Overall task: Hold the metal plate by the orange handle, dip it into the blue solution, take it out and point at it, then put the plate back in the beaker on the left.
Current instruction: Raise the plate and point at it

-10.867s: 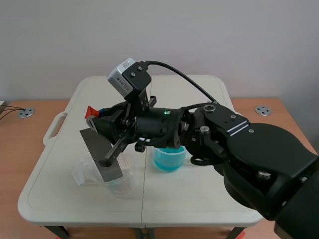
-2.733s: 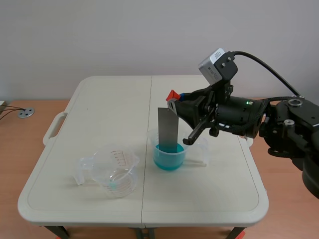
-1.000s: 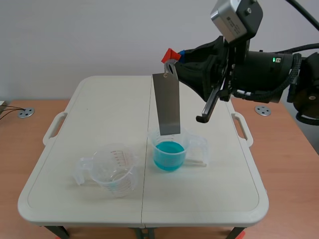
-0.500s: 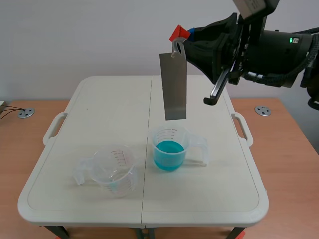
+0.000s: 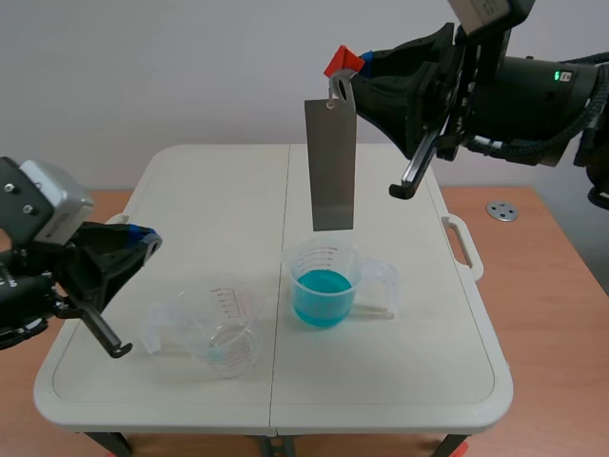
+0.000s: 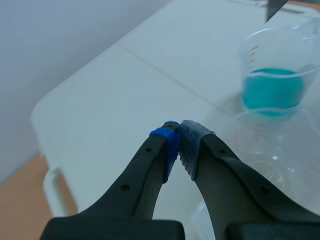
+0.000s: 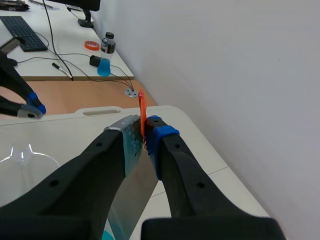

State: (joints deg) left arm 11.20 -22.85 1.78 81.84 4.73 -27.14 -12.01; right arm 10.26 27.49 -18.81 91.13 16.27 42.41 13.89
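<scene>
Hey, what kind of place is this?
Probably a robotics lab in an office: a beaker of blue solution on a folding table, the right gripper holding a plate, a desk with a keyboard.

Cream folding table (image 5: 400,381) below the right gripper (image 7: 143,131); brown wooden surface (image 5: 542,314) flanks it. Plain pale wall (image 5: 171,76) behind. Ahead of the right gripper, a pale desk (image 7: 30,62) with keyboard (image 7: 20,32).

White folding table (image 5: 209,195) w/ clear beaker (image 5: 224,328) at left, beaker of blue soln (image 5: 324,286) near centre.
</scene>
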